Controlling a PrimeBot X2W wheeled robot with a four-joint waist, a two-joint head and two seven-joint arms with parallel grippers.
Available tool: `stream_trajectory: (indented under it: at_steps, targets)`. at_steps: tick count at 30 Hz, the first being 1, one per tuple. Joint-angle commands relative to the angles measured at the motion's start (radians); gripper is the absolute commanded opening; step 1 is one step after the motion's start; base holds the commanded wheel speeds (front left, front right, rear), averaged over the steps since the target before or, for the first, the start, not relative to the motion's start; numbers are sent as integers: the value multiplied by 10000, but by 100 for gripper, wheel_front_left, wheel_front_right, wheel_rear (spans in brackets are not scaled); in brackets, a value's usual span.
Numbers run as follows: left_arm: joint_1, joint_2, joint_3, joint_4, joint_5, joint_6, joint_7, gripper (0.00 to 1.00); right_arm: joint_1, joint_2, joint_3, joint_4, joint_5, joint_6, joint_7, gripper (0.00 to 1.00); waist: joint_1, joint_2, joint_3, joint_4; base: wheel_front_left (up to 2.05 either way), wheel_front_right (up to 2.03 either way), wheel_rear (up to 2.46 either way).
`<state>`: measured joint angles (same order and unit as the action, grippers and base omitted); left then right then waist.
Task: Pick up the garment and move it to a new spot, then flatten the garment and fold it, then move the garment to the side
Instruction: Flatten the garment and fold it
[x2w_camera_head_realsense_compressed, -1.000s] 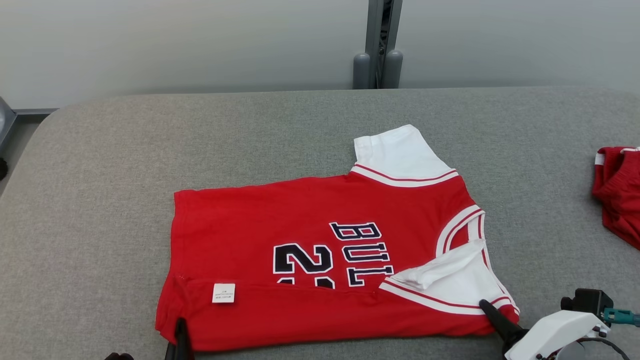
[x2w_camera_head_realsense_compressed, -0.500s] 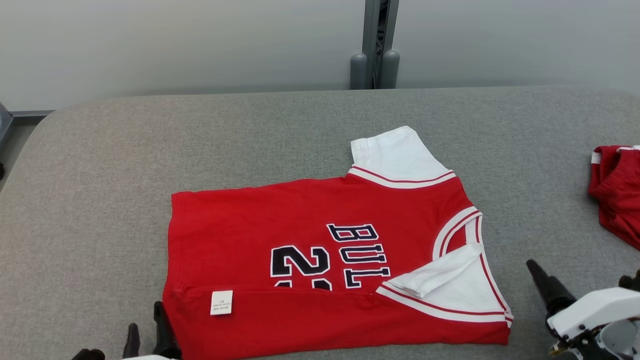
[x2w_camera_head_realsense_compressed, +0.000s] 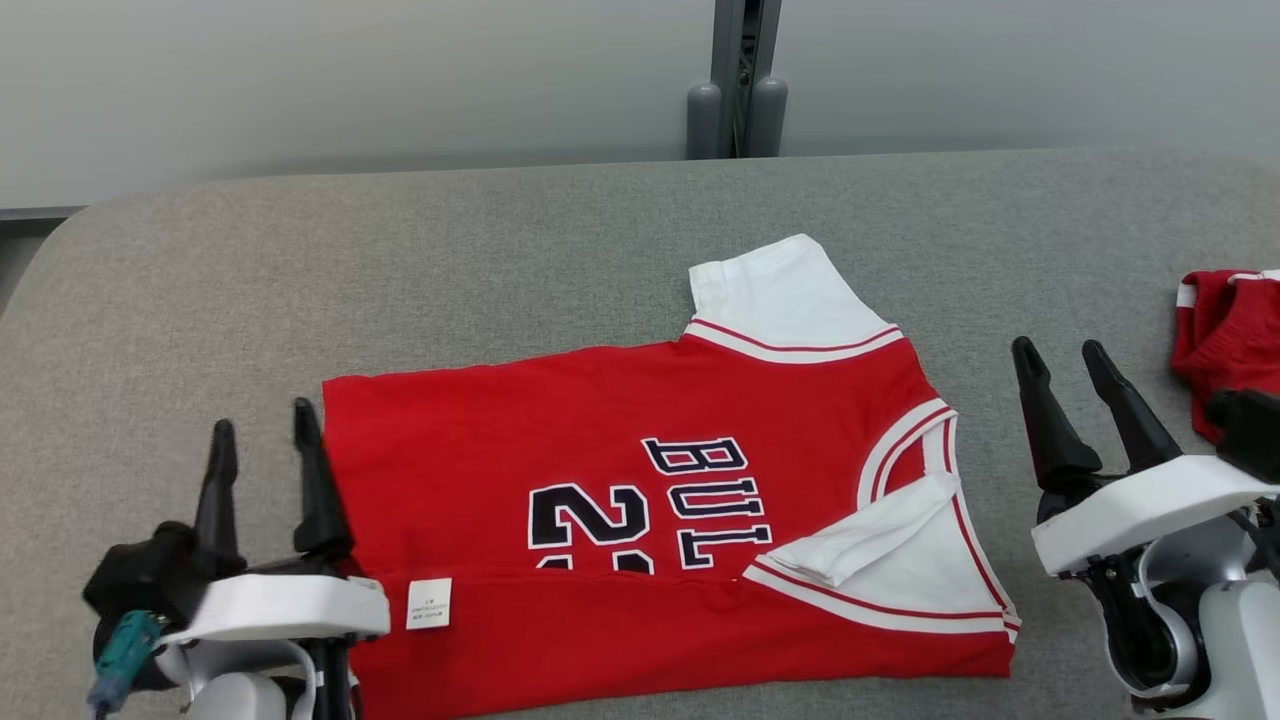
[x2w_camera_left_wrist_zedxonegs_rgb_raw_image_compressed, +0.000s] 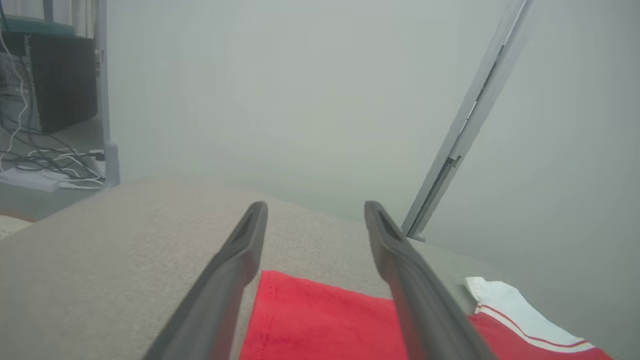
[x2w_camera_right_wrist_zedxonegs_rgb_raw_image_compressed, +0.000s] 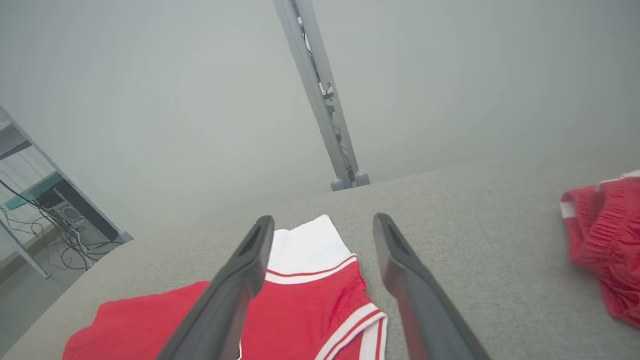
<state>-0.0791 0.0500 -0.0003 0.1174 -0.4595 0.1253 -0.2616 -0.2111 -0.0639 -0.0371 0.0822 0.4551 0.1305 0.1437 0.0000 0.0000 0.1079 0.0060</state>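
Observation:
The garment (x2w_camera_head_realsense_compressed: 560, 440), a red jersey with white sleeves and black lettering, lies flat on the grey table (x2w_camera_head_realsense_compressed: 500, 250) with its near long edge folded over, a small white label (x2w_camera_head_realsense_compressed: 428, 603) on the fold. My left gripper (x2w_camera_head_realsense_compressed: 265, 430) stands open at the jersey's left hem, holding nothing. My right gripper (x2w_camera_head_realsense_compressed: 1060, 352) is open to the right of the collar, clear of the cloth. The left wrist view looks over the red hem (x2w_camera_left_wrist_zedxonegs_rgb_raw_image_compressed: 320, 320) between the spread fingers (x2w_camera_left_wrist_zedxonegs_rgb_raw_image_compressed: 235, 270). In the right wrist view the far white sleeve (x2w_camera_right_wrist_zedxonegs_rgb_raw_image_compressed: 310, 247) lies ahead.
Red shorts (x2w_camera_head_realsense_compressed: 1225, 340) lie bunched at the table's right edge, also in the right wrist view as red shorts (x2w_camera_right_wrist_zedxonegs_rgb_raw_image_compressed: 605, 235). A grey post (x2w_camera_head_realsense_compressed: 735, 90) stands behind the table against a pale wall. Cables and a shelf (x2w_camera_left_wrist_zedxonegs_rgb_raw_image_compressed: 45, 100) are beyond the table's left end.
Both grippers have let go of the jersey's near corners, opened and risen up beside it. The folded jersey stays lying on the table. The camera has shifted slightly.

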Motion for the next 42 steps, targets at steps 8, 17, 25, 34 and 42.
stream_trajectory:
  at_steps: [8,17,25,34,42]
  targets:
    - [-216,30,-536,266,1587,-27,-19,100,91,-299,1055,260,-1863,6,-2284,100,0,0,218,-217,0,0,0]
    - [-33,31,-902,434,2294,27,-21,100,89,3,1352,1361,-3138,6,-3503,100,0,0,334,-334,0,0,0]
    - [-412,31,-740,1031,2320,-134,-19,100,-492,84,1300,1742,-2767,5,-3315,100,0,0,715,-331,0,0,0]
    - [-2887,1164,-809,3445,2386,-1153,1445,100,-2051,-243,1265,2088,-2321,6,-2576,100,0,0,1626,-259,0,0,0]
    - [-4955,2021,-797,5061,1723,-2101,3700,100,-2593,-90,1468,2432,-2091,5,-2812,100,0,0,2086,-394,0,0,0]
